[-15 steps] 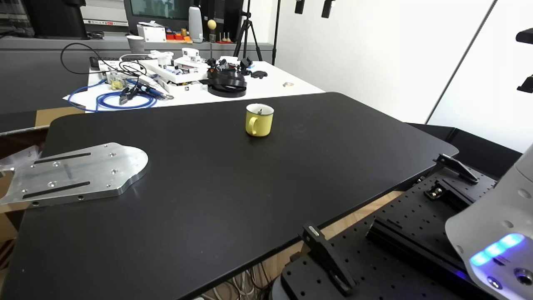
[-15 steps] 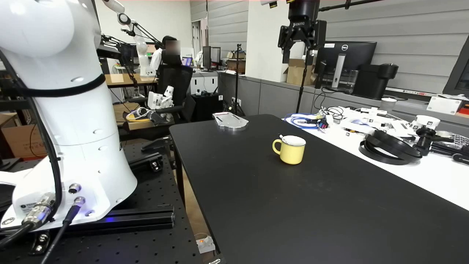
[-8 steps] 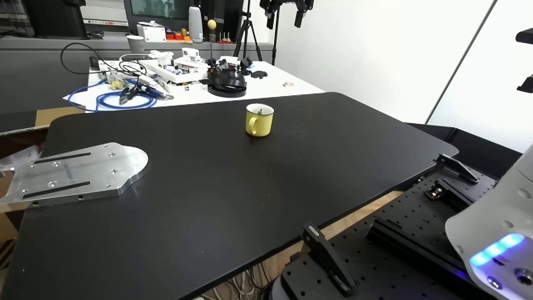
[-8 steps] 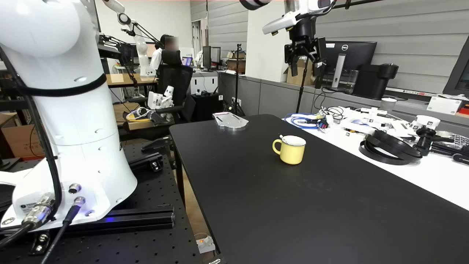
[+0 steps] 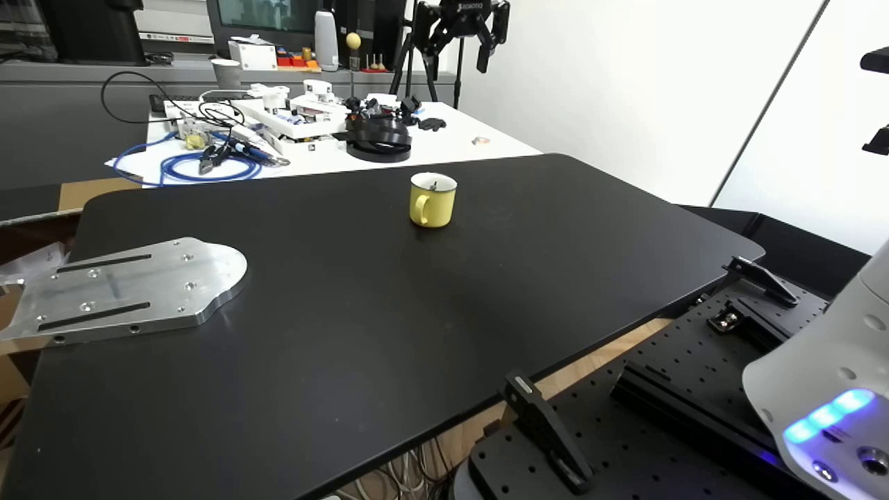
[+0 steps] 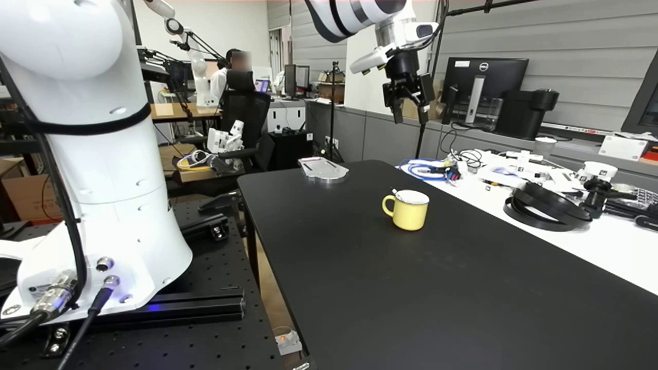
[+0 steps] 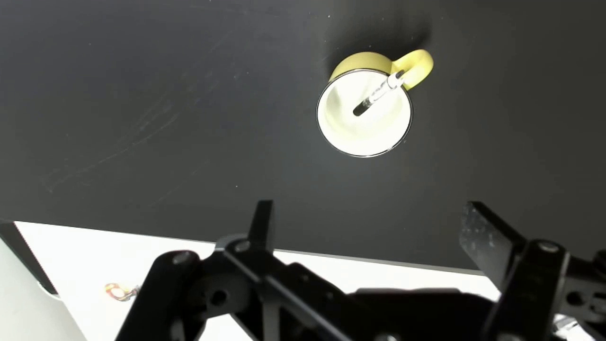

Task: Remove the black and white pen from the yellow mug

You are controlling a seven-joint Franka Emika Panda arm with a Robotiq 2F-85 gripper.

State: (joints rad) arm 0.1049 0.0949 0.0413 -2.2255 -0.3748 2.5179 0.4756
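Observation:
The yellow mug stands upright on the black table in both exterior views (image 5: 432, 212) (image 6: 409, 216). The wrist view shows its yellow outer wall (image 7: 362, 61) and white inside from above. The black and white pen (image 7: 378, 92) stands in the mug and leans on the rim beside the handle. Its tip also shows in both exterior views (image 5: 434, 185) (image 6: 395, 192). My gripper is open and empty, high above the table in both exterior views (image 5: 458, 68) (image 6: 410, 118). In the wrist view the fingers (image 7: 369, 204) are wide apart, and the mug lies ahead of them.
A silver metal plate (image 5: 139, 285) lies at one end of the black table (image 5: 389, 333). A white side table (image 5: 479, 128) beyond the far edge bears cables, a black ring-shaped device (image 5: 378, 135) and white parts. A monitor (image 6: 488, 82) stands behind.
My gripper has come down in both exterior views and moved to the left in one of them. It stays open. The mug and pen have not moved.

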